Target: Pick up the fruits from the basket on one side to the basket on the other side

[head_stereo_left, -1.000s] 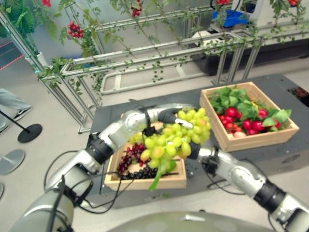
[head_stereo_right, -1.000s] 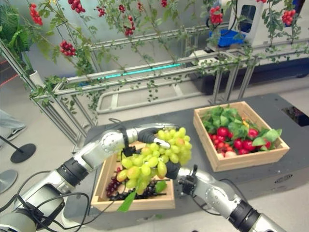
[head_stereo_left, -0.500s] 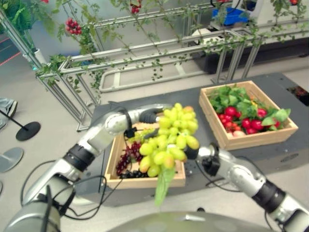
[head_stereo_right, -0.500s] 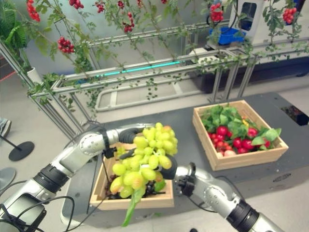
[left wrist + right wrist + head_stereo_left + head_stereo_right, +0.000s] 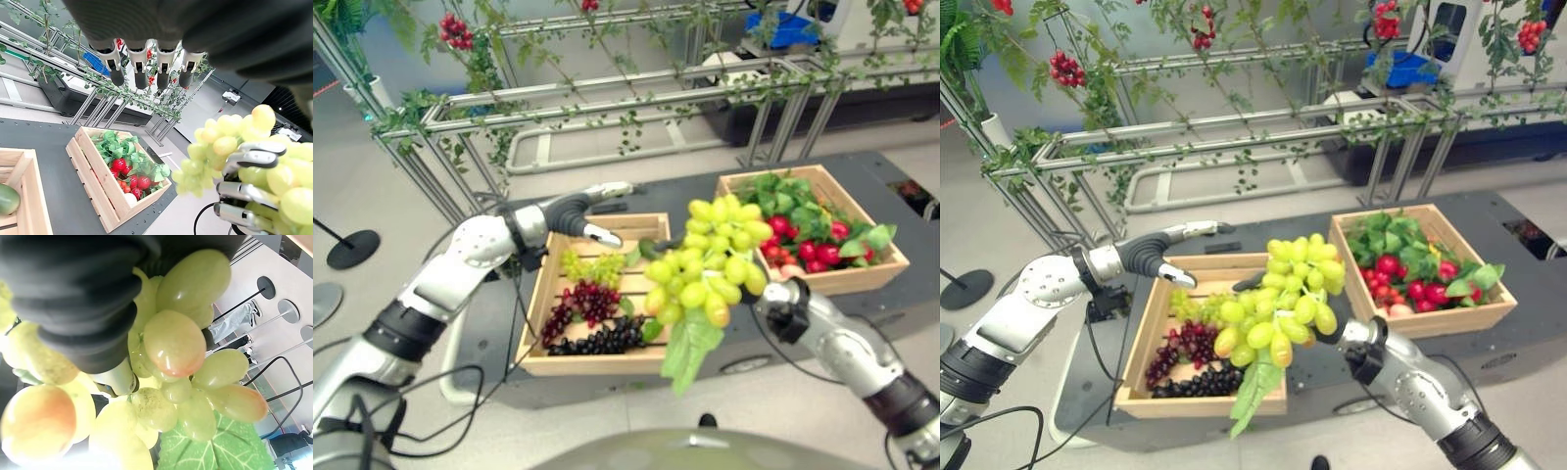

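**Green grapes held aloft between the two baskets**

The dark table [image 5: 695,196] carried both wooden baskets, a strip of bare top running between them and along its far edge. Beyond it stood a metal frame with vines [image 5: 1234,127], well apart from the work.

The left basket [image 5: 1141,338] held a small green bunch, red grapes [image 5: 1180,348] and black grapes [image 5: 1200,382], all lying low inside its walls. The right basket [image 5: 1430,318] was packed with leaves and red fruit [image 5: 1405,274] nearly to the rim, sitting close to the table's right end.

The big bunch of green grapes [image 5: 1283,304] hung in the air over the gap, above the left basket's right wall and just short of the right basket's near corner, a green leaf [image 5: 1253,387] trailing below it. The right hand [image 5: 244,188] was clasped around the bunch from beneath, its fingers curled into the grapes as seen from the left wrist.

The left hand [image 5: 1170,250] hovered over the far left corner of the left basket, fingers straight and relaxed, holding nothing, apart from the bunch.
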You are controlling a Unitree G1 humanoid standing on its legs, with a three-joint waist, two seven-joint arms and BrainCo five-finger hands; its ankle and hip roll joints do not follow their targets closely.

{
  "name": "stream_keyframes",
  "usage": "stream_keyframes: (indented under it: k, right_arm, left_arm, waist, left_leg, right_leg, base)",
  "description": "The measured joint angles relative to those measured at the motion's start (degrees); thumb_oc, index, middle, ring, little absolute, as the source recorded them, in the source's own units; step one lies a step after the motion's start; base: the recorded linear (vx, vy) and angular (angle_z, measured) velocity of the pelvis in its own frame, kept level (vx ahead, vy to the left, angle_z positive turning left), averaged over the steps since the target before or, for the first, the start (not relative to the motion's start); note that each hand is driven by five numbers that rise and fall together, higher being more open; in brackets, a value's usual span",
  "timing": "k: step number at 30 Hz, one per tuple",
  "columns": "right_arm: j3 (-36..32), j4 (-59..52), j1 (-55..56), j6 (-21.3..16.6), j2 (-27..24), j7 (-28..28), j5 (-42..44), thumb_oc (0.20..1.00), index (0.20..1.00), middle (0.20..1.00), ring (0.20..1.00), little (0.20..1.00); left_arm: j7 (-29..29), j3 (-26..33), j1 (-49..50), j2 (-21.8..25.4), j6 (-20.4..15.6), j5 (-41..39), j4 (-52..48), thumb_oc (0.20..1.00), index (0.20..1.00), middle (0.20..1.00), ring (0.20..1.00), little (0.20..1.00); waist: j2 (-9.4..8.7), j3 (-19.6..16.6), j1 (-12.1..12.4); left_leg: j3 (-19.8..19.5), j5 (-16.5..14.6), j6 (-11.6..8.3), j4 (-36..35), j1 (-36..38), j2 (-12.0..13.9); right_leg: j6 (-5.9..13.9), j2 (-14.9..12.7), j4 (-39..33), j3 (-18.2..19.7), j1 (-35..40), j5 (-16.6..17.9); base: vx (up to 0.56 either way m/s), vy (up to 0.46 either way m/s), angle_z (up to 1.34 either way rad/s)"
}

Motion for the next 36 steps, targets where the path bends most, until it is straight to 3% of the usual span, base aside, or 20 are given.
stream_keyframes:
  k: [5,11,17,21,25,29,31,33,34,35,36]
  right_arm:
    - [-2.04,0.01,1.38,0.0,-0.04,0.05,0.0,0.2,0.2,0.2,0.2,0.2]
    - [-9.22,0.03,5.93,-0.53,-0.16,0.33,0.0,0.2,0.2,0.2,0.2,0.2]
    - [-15.75,-0.85,10.77,-2.04,-5.66,0.44,-0.01,0.2,0.2,0.2,0.2,0.2]
    - [-21.23,-0.52,12.47,-4.75,-6.33,-0.71,-0.03,0.2,0.2,0.2,0.2,0.2]
    - [-25.9,0.72,12.97,-7.57,-5.21,-2.1,-0.64,0.2,0.2,0.2,0.2,0.2]
    - [-28.41,3.11,13.38,-10.15,-4.34,-3.62,-1.35,0.2,0.2,0.2,0.2,0.2]
    - [-28.32,4.5,13.19,-10.35,-3.59,-4.34,-2.0,0.2,0.2,0.2,0.2,0.2]
    - [-28.17,5.07,12.92,-10.43,-3.31,-4.67,-2.77,0.2,0.2,0.2,0.2,0.2]
    - [-27.74,5.86,11.0,-10.49,-1.72,-5.39,-2.84,0.2,0.2,0.2,0.2,0.2]
    - [-27.75,5.74,9.66,-10.55,-1.6,-5.64,-2.86,0.2,0.2,0.2,0.2,0.2]
    - [-27.69,5.51,9.69,-10.55,-1.87,-5.68,-2.87,0.2,0.2,0.2,0.2,0.2]
  left_arm:
    - [0.01,0.47,0.89,0.61,-0.01,-0.51,0.0,1.0,1.0,1.0,1.0,1.0]
    - [0.28,8.66,7.61,1.06,-0.15,-4.84,0.03,1.0,1.0,1.0,1.0,1.0]
    - [0.32,11.15,12.12,2.95,-0.04,-7.88,0.2,1.0,1.0,1.0,1.0,1.0]
    - [2.06,11.19,12.89,2.16,-0.4,-9.99,0.52,1.0,1.0,1.0,1.0,1.0]
    - [4.2,16.09,17.62,-3.29,-1.31,-14.3,0.89,1.0,1.0,1.0,1.0,1.0]
    - [6.1,20.51,20.89,-6.66,-1.46,-19.48,1.33,1.0,1.0,1.0,1.0,1.0]
    - [6.65,20.92,21.21,-6.78,-1.52,-20.99,1.43,1.0,1.0,1.0,1.0,1.0]
    - [7.05,21.93,22.13,-7.04,-1.56,-22.86,1.1,1.0,1.0,1.0,1.0,1.0]
    - [7.78,22.85,22.59,-7.82,-1.66,-23.56,0.81,1.0,1.0,1.0,1.0,1.0]
    - [8.59,23.13,22.59,-8.89,-1.66,-24.22,0.83,1.0,1.0,1.0,1.0,1.0]
    - [9.18,23.16,22.54,-9.91,-1.62,-24.68,0.79,1.0,1.0,1.0,1.0,1.0]
  waist:
    - [-0.16,-0.07,0.02]
    - [-0.49,-0.14,-0.61]
    - [-0.94,0.02,-1.25]
    - [-1.73,0.87,-2.73]
    - [-2.11,2.19,-4.6]
    - [-4.24,3.99,-6.51]
    - [-5.14,4.44,-6.41]
    - [-6.0,5.07,-6.28]
    - [-5.57,5.68,-4.37]
    - [-3.57,6.79,-2.0]
    - [-3.26,6.8,-1.84]
  left_leg:
    - [0.03,0.0,-0.01,-0.01,0.0,-0.02]
    - [0.25,-0.08,-0.12,-0.01,0.08,-0.01]
    - [2.0,-0.6,-0.1,0.52,0.95,-0.37]
    - [4.91,-0.81,0.17,0.45,1.67,-1.19]
    - [9.36,-2.04,1.38,0.33,3.02,-2.79]
    - [14.44,-3.14,2.22,0.9,2.8,-4.87]
    - [16.8,-3.33,2.37,1.11,2.8,-5.35]
    - [20.5,-3.98,2.23,2.56,1.91,-5.4]
    - [24.73,-5.08,2.44,5.2,0.4,-3.49]
    - [26.23,-6.46,1.68,7.02,0.12,-0.64]
    - [26.52,-6.61,1.83,8.13,-0.05,0.28]
  right_leg:
    - [0.0,-0.01,0.0,0.02,0.0,0.0]
    - [0.01,0.03,0.0,0.27,-0.05,-0.01]
    - [0.12,-0.04,0.12,2.28,-0.3,0.1]
    - [0.44,-0.05,1.14,5.53,-2.11,0.67]
    - [1.23,-0.28,2.34,11.2,-4.23,1.58]
    - [2.23,-0.79,3.0,16.46,-7.71,3.21]
    - [2.97,-1.15,2.36,16.97,-9.04,3.08]
    - [4.39,-1.89,2.48,15.22,-11.59,3.15]
    - [1.71,-3.8,3.35,4.71,-13.26,0.04]
    - [1.25,-6.04,12.76,-7.33,-15.54,-2.05]
    - [0.93,-7.52,17.55,-14.02,-15.07,-3.26]
  base:
    - [0.0,0.0,0.0]
    - [0.0,0.003,-0.01]
    - [-0.05,0.052,-0.17]
    - [-0.1,0.133,-0.39]
    - [-0.12,0.139,-0.69]
    - [-0.16,0.088,-0.78]
    - [-0.2,0.036,-0.79]
    - [-0.21,0.007,-1.0]
    - [-0.08,-0.043,-1.38]
    - [-0.01,-0.006,-1.31]
    - [0.03,-0.158,-1.2]
